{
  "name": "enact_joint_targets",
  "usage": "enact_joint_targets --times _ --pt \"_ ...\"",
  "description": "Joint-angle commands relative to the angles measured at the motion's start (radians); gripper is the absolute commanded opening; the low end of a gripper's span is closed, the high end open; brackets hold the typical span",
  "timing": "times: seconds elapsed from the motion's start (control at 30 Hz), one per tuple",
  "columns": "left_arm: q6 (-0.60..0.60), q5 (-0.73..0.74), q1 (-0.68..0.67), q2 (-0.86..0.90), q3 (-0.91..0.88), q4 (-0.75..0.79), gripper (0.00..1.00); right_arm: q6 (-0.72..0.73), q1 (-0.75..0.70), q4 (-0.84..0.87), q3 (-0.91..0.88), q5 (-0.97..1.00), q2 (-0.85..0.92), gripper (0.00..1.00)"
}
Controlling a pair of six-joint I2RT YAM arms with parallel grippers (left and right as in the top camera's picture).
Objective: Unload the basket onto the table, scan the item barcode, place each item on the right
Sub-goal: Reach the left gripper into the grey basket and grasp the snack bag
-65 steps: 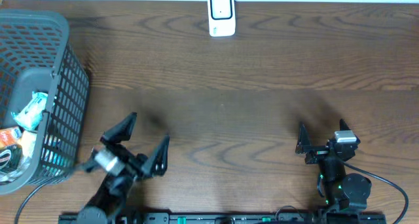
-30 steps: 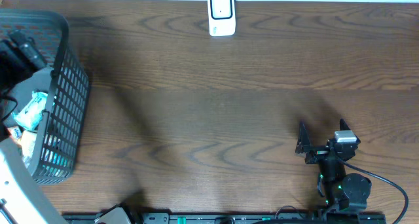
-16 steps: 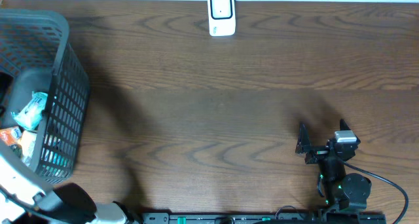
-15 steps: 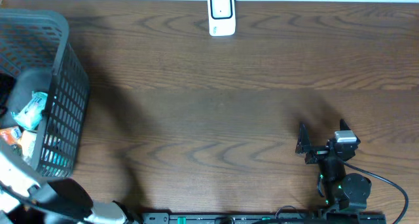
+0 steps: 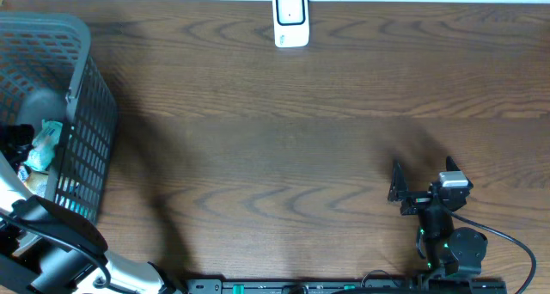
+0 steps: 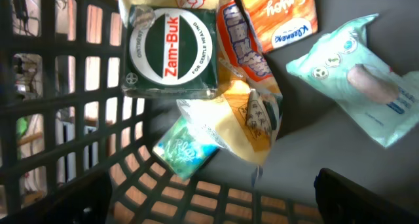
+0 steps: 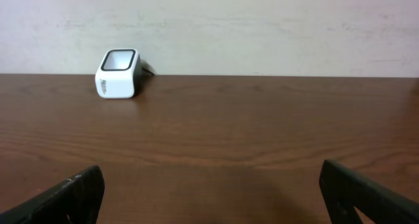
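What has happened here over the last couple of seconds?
The left arm swung leftward to the basket. The left gripper now hangs open over the packets inside, holding nothing. The right gripper, also open, and the white scanner stayed put.

Dark wood table [image 5: 284, 156] w/ 2 things: grey basket [image 5: 90, 131] far left, white scanner [image 5: 290, 19] back centre

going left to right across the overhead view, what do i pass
basket → scanner → right gripper. The left arm overlaps the basket, so it has no clear place in the order.
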Motion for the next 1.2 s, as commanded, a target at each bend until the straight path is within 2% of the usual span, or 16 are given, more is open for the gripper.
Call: enact_joint_targets --times 0.0,0.47,0.6,0.83,0.97,1.03,1.07,1.17 --pt "-0.038 -0.032 0.006 -0.002 -0.07 0.059 0.98 -0.006 0.008 -0.003 -0.002 0.005 -0.006 0.99" --pt "-0.037 -0.032 0.006 -0.002 -0.296 0.363 1.0 -0.006 0.008 -0.003 -0.002 0.005 -0.006 0.99" --pt "-0.037 -0.031 0.006 -0.001 -0.371 0.443 0.94 -0.006 0.008 -0.003 -0.002 0.005 -0.006 0.99" --pt "-0.037 -0.03 0.006 -0.001 -0.436 0.515 0.92 -0.006 0.008 -0.003 -0.002 0.005 -0.006 0.99" --pt "-0.037 -0.03 0.006 -0.001 -0.443 0.525 0.69 -0.006 0.008 -0.003 -0.002 0.005 -0.006 0.99" --pt "-0.037 -0.03 0.006 -0.001 -0.443 0.525 0.38 -0.006 0.008 -0.003 -0.002 0.005 -0.006 0.99" --pt "-0.037 -0.03 0.006 -0.002 -0.443 0.525 0.32 -0.006 0.008 -0.003 -0.002 0.005 -0.006 0.99" --pt "-0.021 -0.028 0.006 -0.006 -0.442 0.523 0.26 -0.006 0.008 -0.003 -0.002 0.005 -0.006 0.99"
